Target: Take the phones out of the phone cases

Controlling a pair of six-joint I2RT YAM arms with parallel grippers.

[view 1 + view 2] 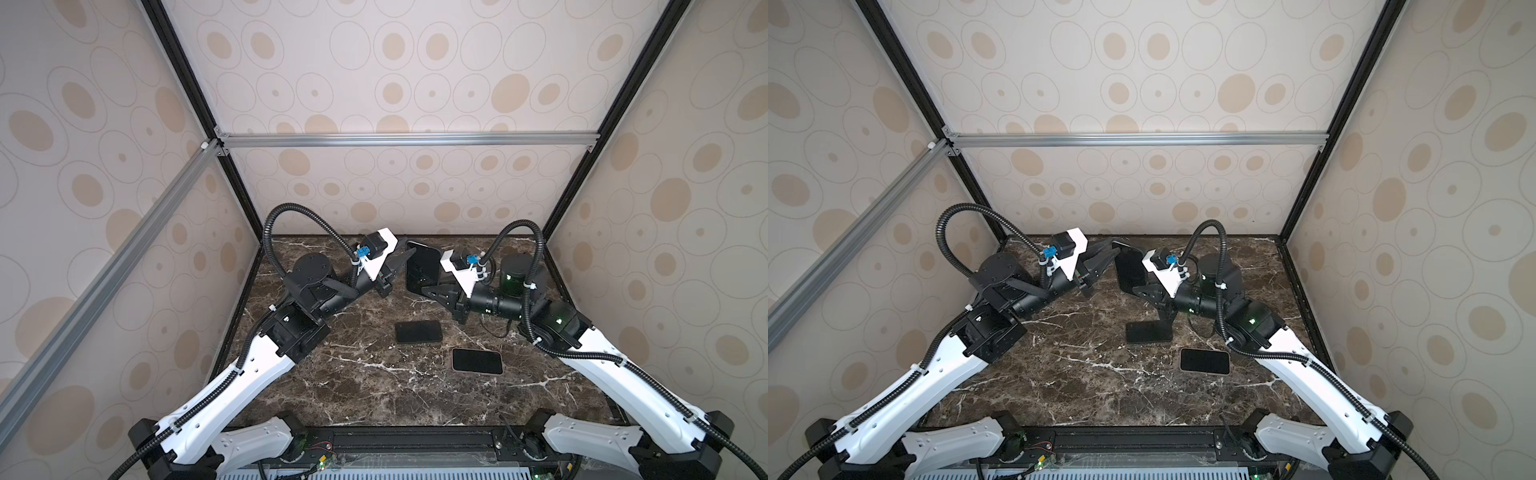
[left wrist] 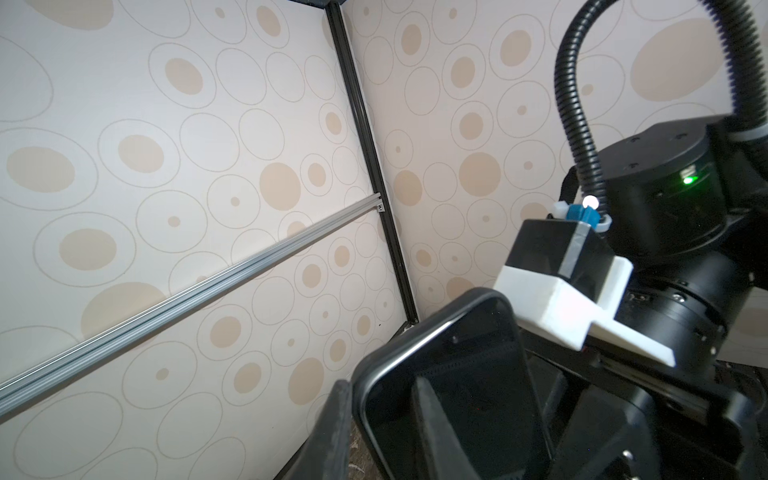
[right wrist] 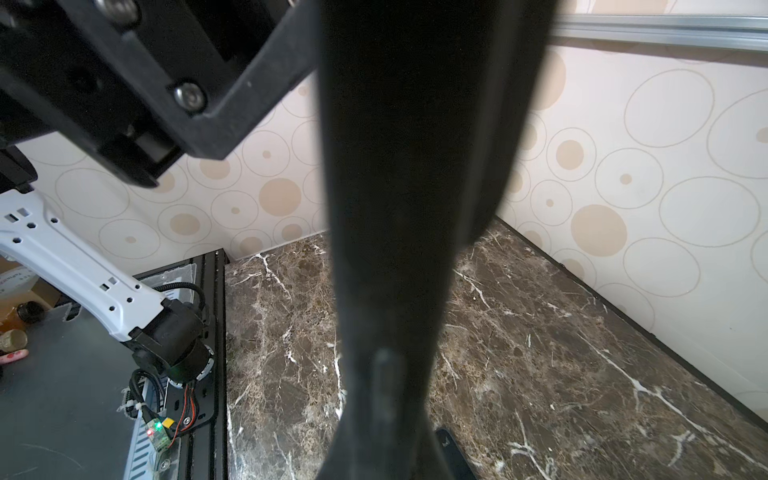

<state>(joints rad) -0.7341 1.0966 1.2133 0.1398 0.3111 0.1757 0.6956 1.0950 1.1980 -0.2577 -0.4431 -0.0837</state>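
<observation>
1. Right gripper (image 1: pixel 428 289) clamps the phone's (image 1: pixel 423 266) lower end, holding it upright, mid-frame in both top views.
2. Left gripper (image 2: pixel 380 386) straddles the case (image 2: pixel 478 293) rim; grip unclear.
3. Peeling step, as I judge it: next, pinch the rim and pull it away.

Glossy dark phone (image 1: pixel 423 270), polished veined marble table (image 1: pixel 365 386) — brushed aluminium rail (image 1: pixel 407 139)

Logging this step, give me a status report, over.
Right end effector shut on cased phone, lower edge, held aloft. Left end effector at its upper corner, grip unclear. Two loose phones on table below, nothing obstructing.
</observation>
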